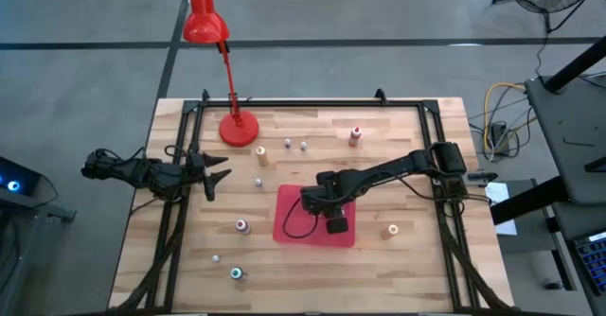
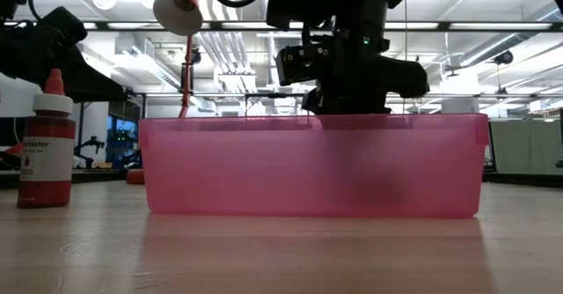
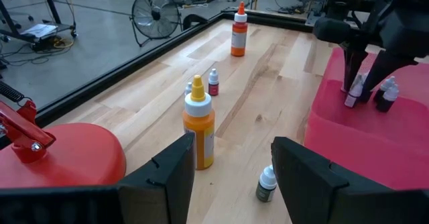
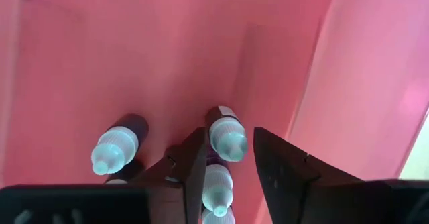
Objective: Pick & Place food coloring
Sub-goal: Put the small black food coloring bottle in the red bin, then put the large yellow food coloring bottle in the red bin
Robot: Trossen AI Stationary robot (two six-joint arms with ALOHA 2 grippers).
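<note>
Right pincer (image 1: 322,209) hangs over the pink tray (image 1: 289,229), which sits on the wooden surface (image 1: 398,259) a little toward its near edge. Left pincer (image 1: 220,177) waits by the left edge, fingers spread, nothing between them. Loose food coloring bottles on the boards, counted from above: nine in all. Four lie toward the far edge — a tan-topped one (image 1: 261,154), two tiny ones (image 1: 289,145) (image 1: 303,146), a red-and-white one (image 1: 355,135) — with a red lamp (image 1: 203,21) on its base near the far-left corner. One tiny bottle (image 1: 258,181) sits just beyond the tray's left end. Three lie toward the near-left corner (image 1: 242,225) (image 1: 216,257) (image 1: 237,273). One tan bottle (image 1: 392,230) stands right of the tray.

Low view: tray wall (image 2: 308,166) fills the middle, right arm descending behind it; one red bottle (image 2: 46,144) stands upright to the side.

Left wrist view: own fingers (image 3: 164,177) apart. An orange bottle (image 3: 200,125) stands upright; three small bottles (image 3: 267,184) (image 3: 213,82) (image 3: 189,90) and an orange-capped one (image 3: 238,31) are also on the boards. Inside the tray, several small bottles (image 3: 354,91) (image 3: 387,94) stand under the right pincer.

Right wrist view: fingers (image 4: 194,167) slightly parted either side of a whitish-capped bottle (image 4: 226,138); whether they touch it cannot be told. Another capped bottle (image 4: 115,147) stands near on the tray floor; two more caps (image 4: 218,185) show below.
</note>
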